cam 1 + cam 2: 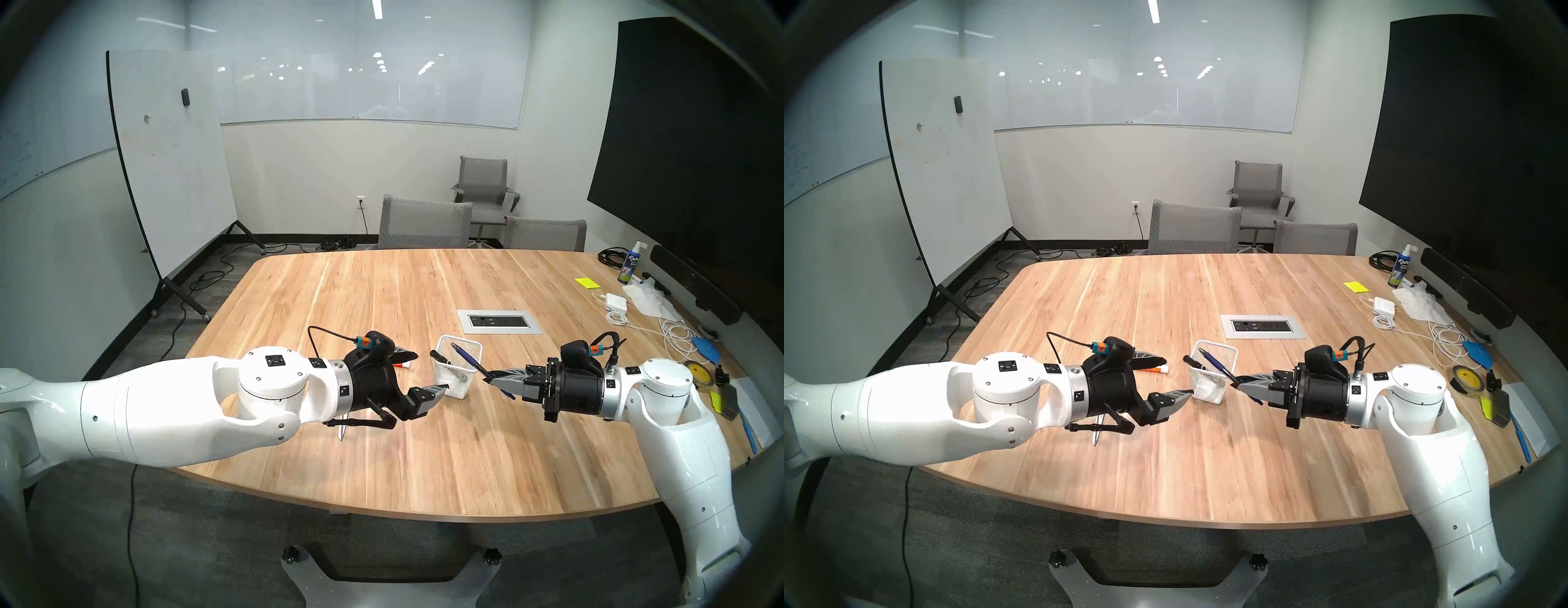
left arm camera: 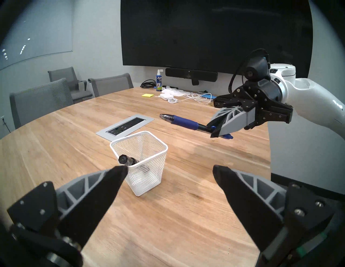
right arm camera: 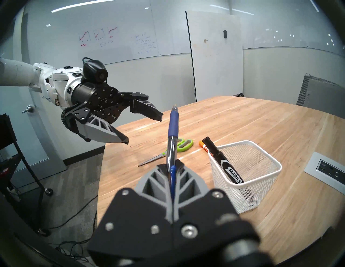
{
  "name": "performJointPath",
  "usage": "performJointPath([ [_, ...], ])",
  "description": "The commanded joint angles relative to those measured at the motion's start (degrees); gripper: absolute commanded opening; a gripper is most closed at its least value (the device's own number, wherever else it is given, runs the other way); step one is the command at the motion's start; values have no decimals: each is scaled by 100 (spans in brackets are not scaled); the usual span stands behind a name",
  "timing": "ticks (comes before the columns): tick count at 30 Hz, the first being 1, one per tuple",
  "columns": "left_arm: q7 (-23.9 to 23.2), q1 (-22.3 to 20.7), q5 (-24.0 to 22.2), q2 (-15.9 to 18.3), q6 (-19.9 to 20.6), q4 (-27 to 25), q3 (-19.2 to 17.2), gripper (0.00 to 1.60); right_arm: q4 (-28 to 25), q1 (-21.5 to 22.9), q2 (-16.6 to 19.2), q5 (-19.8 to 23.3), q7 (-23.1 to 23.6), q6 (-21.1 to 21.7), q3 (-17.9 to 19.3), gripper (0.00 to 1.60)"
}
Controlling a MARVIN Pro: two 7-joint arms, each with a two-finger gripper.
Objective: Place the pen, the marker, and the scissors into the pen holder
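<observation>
The white mesh pen holder (image 1: pixel 460 382) (image 2: pixel 147 179) stands mid-table with a black marker (image 3: pixel 224 164) leaning inside it. My right gripper (image 1: pixel 492 378) (image 3: pixel 172 166) is shut on the blue pen (image 2: pixel 183 123) (image 3: pixel 172 134), holding it in the air just right of the holder, its tip angled up over the rim. My left gripper (image 2: pixel 169 169) (image 3: pixel 143 130) hovers open and empty on the holder's left. The green-handled scissors (image 3: pixel 183 145) lie flat on the table under the left arm. An orange-and-white marker (image 3: pixel 201 144) (image 1: pixel 403 363) lies to the left of the holder.
A grey power outlet panel (image 1: pixel 499 321) is set into the table beyond the holder. Cables, a charger, a spray bottle (image 1: pixel 627 265), sticky notes and tape clutter the right edge. Grey chairs (image 1: pixel 424 223) stand at the far side.
</observation>
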Motion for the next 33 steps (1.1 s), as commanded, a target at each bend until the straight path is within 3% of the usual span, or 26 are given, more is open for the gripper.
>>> performJointPath([
  [1,127,-49,107,-39,-81,-72,-60,160,-287,-88,-10,153,67,15,198,0],
  [33,641,8,-97,-76,-474,67,-133,160,-779,-508,-201,113,255,152,295,0],
])
